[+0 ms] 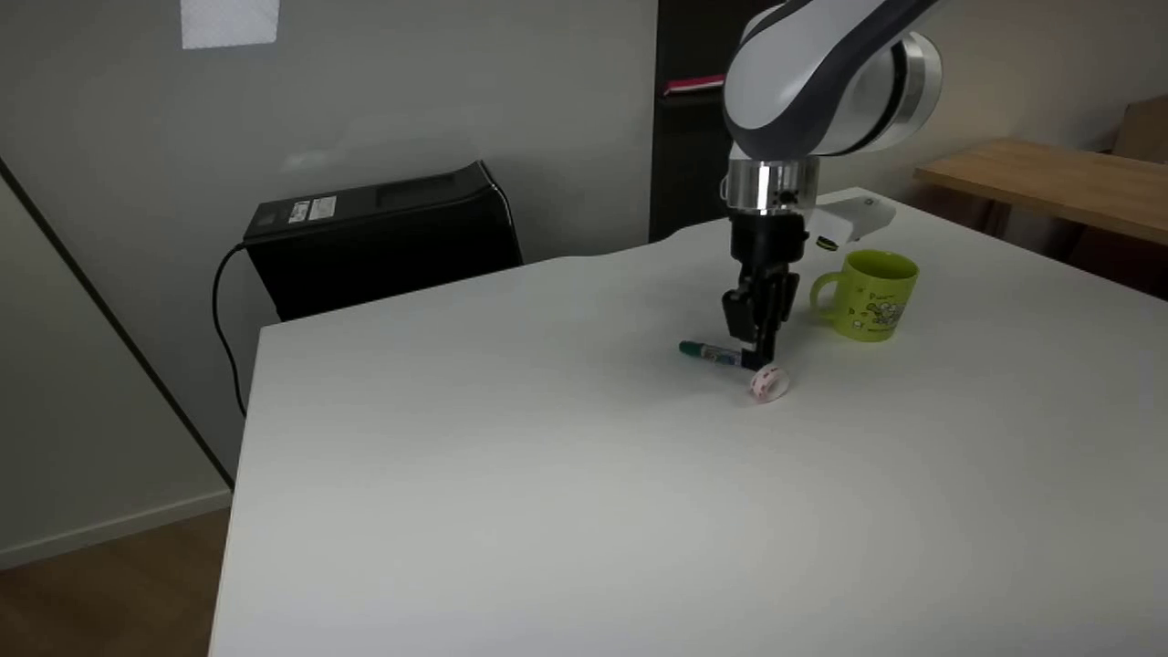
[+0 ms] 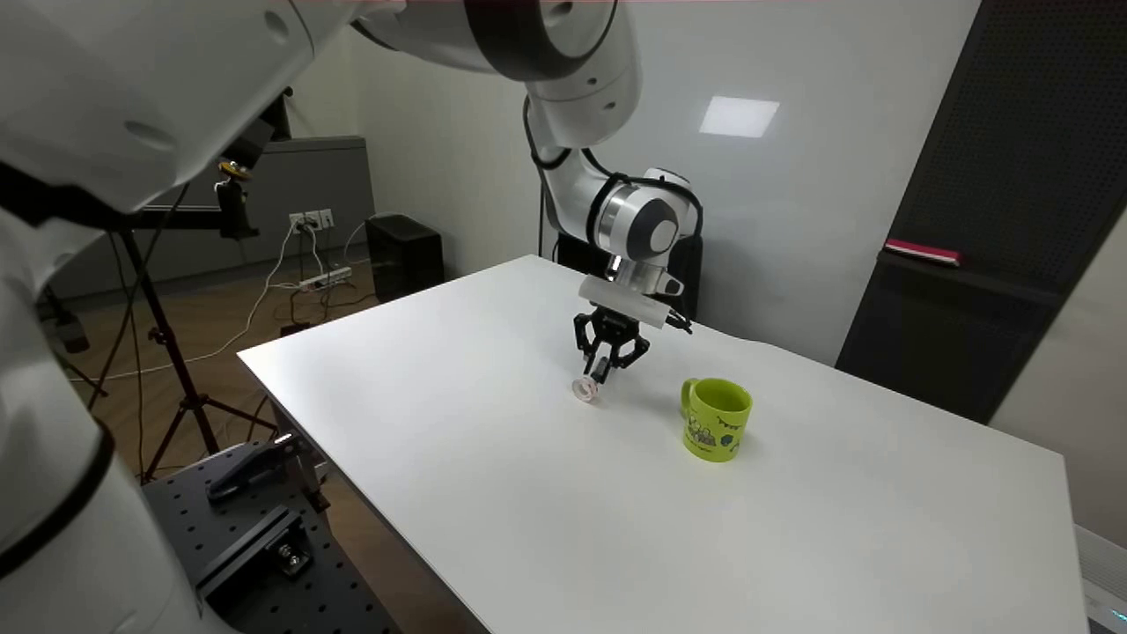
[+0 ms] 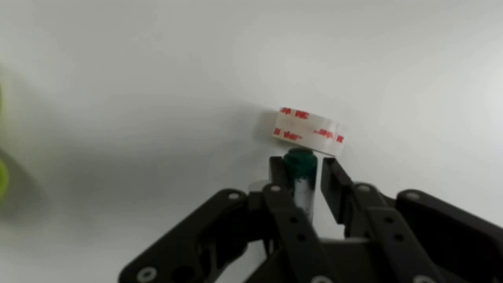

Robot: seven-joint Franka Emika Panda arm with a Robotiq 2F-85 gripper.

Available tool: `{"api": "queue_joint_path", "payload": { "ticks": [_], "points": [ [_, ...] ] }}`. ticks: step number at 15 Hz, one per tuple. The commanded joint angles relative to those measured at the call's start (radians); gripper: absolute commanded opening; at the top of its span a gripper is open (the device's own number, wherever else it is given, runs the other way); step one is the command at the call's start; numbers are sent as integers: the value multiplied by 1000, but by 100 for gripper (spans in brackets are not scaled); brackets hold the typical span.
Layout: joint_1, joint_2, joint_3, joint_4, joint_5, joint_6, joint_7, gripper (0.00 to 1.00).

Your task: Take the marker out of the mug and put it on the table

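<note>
Lime-green mug (image 1: 871, 306): upright, with one handle and a cartoon print; in the wrist view only green slivers show at the edge.
Broad white desk (image 1: 511, 474): carries the mug, spreading out on every side of it.
Slim green-ended marker (image 1: 715, 354): pale printed barrel; out of the mug, on its handle side, near but apart from it; in an exterior view it looks to lie along the desk, one end partly hidden.
Black fingers (image 3: 336, 184): low over the desk on the mug's handle side, parted a little wider than the marker is thick; in the wrist view the marker sits between them, seemingly against one, with a strip of desk showing between it and the other, so they do not clamp it.
Whitish, red-printed tape roll (image 3: 309, 131): standing on its edge, also on the mug's handle side, just beside the marker's end; whether the two touch cannot be told.
White-and-grey arm (image 1: 803, 82): in an exterior view, bent over the desk, its wrist to the handle side of the mug.
Black box-shaped case (image 1: 383, 242): in an exterior view, to the left of the mug, past the desk's far edge.
</note>
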Motion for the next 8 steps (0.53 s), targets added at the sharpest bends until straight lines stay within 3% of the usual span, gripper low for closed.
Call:
{"api": "queue_joint_path", "payload": {
  "ticks": [1, 6, 8],
  "points": [
    [8, -9, -18, -5, 3, -34, 26, 63],
    [15, -19, -33, 6, -13, -62, 27, 97],
    [11, -34, -33, 14, -18, -92, 14, 100]
  ]
}}
